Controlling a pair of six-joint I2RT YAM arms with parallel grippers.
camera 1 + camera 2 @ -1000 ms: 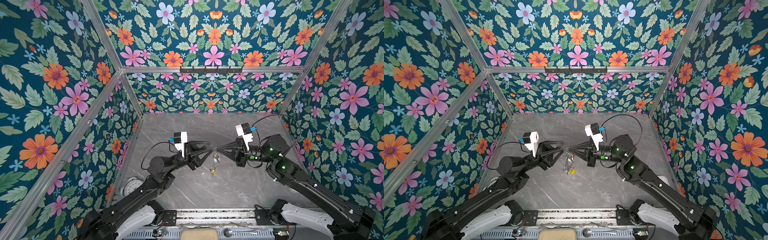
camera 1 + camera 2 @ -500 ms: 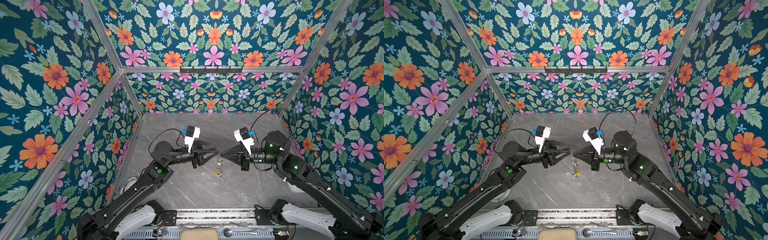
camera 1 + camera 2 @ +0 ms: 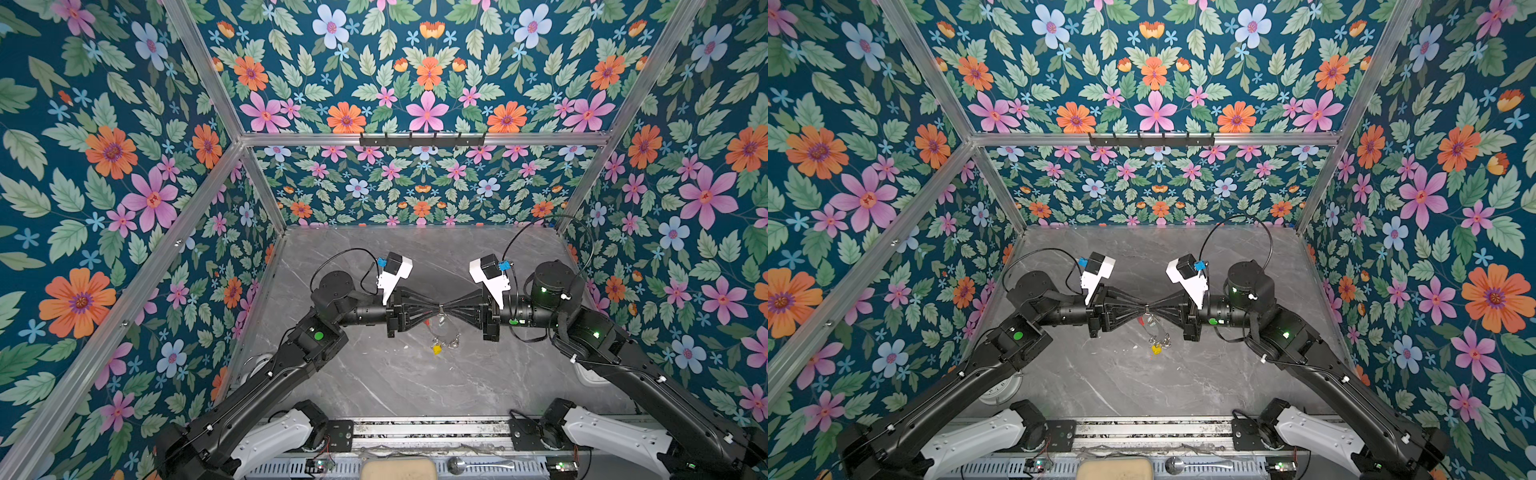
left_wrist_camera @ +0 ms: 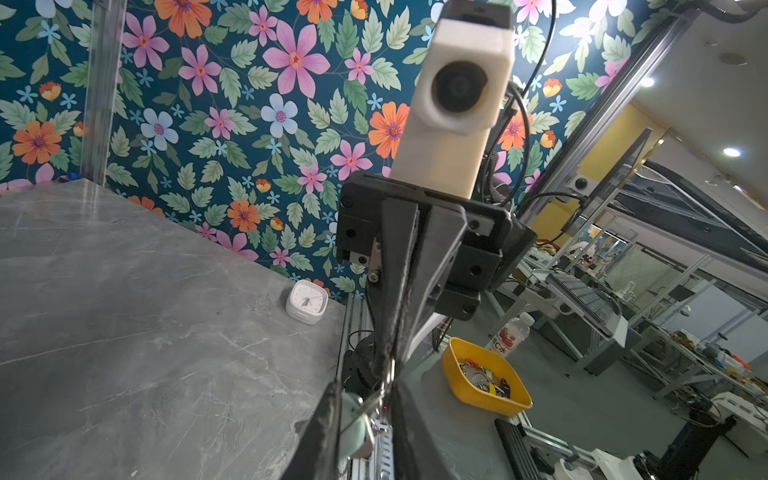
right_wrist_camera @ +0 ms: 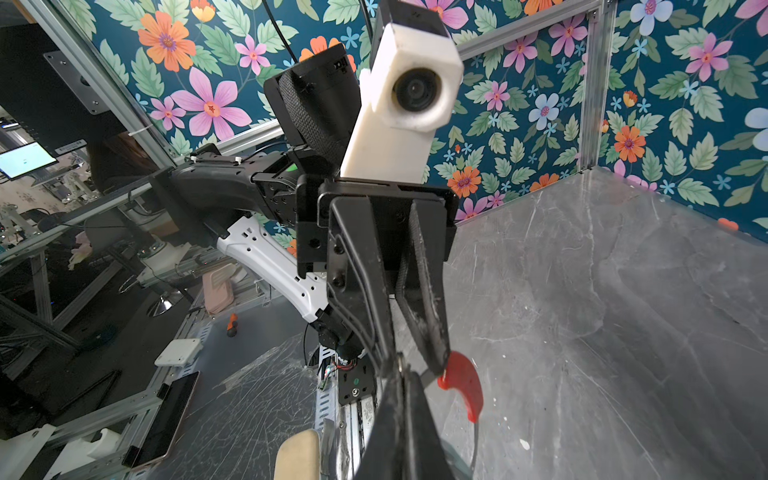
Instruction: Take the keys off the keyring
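1. Tips of the left claw (image 3: 436,308) and right claw (image 3: 447,308) meet above the tabletop (image 3: 374,382), at the centre of both top views.
2. Right claw is pinched tight on the keyring (image 5: 460,384).
3. Left claw's fingers (image 4: 322,432) stand narrowly apart with a pale tag (image 4: 353,419) between them; whether they grip it I cannot tell.
4. Keyring hangs below the tips, with the keys (image 3: 453,343) and a yellow tag (image 3: 436,349) at its low end.

3 walls of floral wallpaper (image 3: 124,166) in aluminium framing (image 3: 199,174) enclose a grey marble-patterned bench (image 3: 415,382). A black hook rail (image 3: 422,139) crosses the back wall. Ceiling lights (image 4: 731,152) glow in the workshop beyond.
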